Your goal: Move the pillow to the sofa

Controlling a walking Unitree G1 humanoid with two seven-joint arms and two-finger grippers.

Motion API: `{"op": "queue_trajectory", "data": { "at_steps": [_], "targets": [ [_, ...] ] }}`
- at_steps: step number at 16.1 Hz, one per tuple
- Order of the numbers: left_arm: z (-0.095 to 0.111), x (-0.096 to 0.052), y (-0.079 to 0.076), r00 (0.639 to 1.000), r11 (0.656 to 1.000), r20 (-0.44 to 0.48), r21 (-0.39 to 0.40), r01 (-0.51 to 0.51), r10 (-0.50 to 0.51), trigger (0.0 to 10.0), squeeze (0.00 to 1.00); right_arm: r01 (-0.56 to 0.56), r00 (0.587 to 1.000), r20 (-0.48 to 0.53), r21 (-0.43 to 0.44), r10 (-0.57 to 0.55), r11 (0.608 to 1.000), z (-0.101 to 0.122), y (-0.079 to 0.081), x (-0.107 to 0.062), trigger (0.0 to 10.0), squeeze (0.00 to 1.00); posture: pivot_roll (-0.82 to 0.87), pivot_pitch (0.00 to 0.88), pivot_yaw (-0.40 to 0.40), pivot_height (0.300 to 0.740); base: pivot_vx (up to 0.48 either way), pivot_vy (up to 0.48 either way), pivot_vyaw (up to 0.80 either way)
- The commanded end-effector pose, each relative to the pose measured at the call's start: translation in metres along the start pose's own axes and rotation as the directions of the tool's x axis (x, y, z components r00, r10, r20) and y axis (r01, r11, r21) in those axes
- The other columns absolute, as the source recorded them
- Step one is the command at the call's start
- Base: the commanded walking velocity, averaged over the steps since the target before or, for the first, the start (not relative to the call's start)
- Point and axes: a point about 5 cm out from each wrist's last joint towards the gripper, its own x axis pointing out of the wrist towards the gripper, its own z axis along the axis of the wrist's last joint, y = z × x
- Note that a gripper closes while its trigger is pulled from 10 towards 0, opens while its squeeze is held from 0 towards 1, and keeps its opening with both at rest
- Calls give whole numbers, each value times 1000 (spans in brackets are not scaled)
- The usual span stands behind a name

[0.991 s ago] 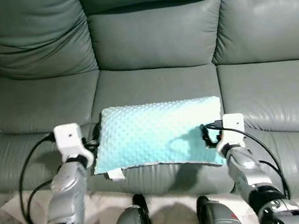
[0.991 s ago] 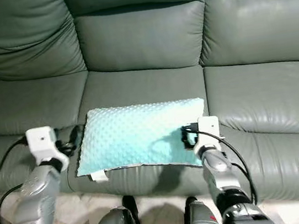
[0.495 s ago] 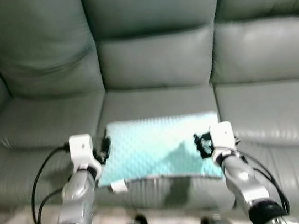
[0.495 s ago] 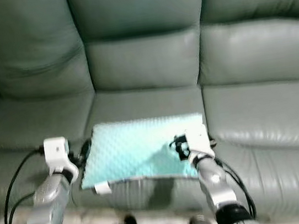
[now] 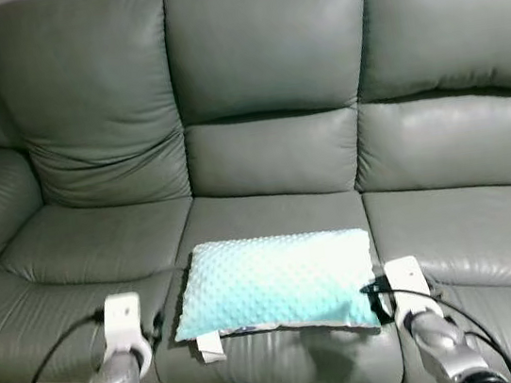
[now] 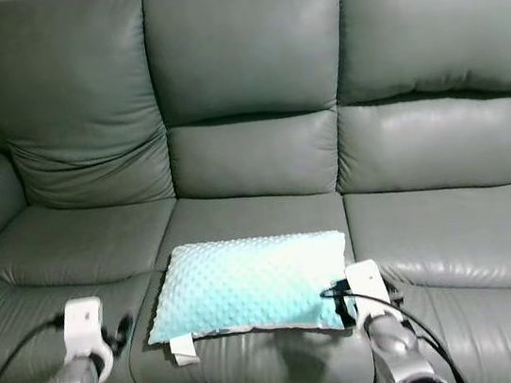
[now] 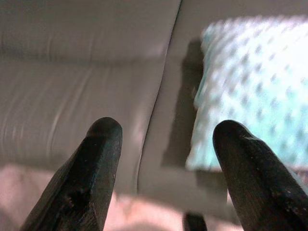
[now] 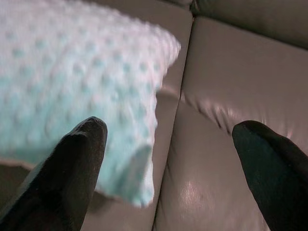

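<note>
One pillow [image 5: 276, 284] on one sofa [image 5: 268, 75].

Place: a living room in a home was shown.
Sign one: a big grey-green leather sofa [image 5: 278, 150] with three seats was seen.
Sign two: a soft bumpy light blue pillow [image 5: 276, 284] was laid on it.

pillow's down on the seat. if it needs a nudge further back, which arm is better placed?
Right, probably. The right gripper sits against the pillow at its near corner, jaws open. The left gripper is apart from it, over the next seat cushion of the sofa, jaws open.
</note>
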Motion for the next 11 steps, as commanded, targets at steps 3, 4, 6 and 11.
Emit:
{"op": "queue_trajectory", "data": {
  "at_steps": [3, 4, 6, 11],
  "targets": [
    [-20, -5, 12, 992, 997, -106, -13, -76, 74, 10000, 0, -18, 993, -117, -14, 16, 1000, -22, 0, -5, 10000, 0, -126, 0, 23, 740, 0, 0, 0],
    [-29, -8, 12, 985, 995, -148, -15, -94, 91, 10000, 0, -38, 986, -162, -52, 30, 998, -31, 0, -8, 10000, 0, -119, 0, 11, 740, 0, 0, 0],
    [-50, -16, 16, 956, 987, -254, -15, -159, 150, 10000, 0, -114, 964, -251, -96, 87, 989, -46, 3, -13, 10000, 0, -90, 0, -16, 740, 0, 0, 0],
    [-66, -20, 2, 940, 991, -320, -24, -134, 119, 10000, 0, -152, 947, -298, -81, 122, 985, -50, 7, -14, 10000, 0, -58, 0, -45, 740, 0, 0, 0]
  ]
}}
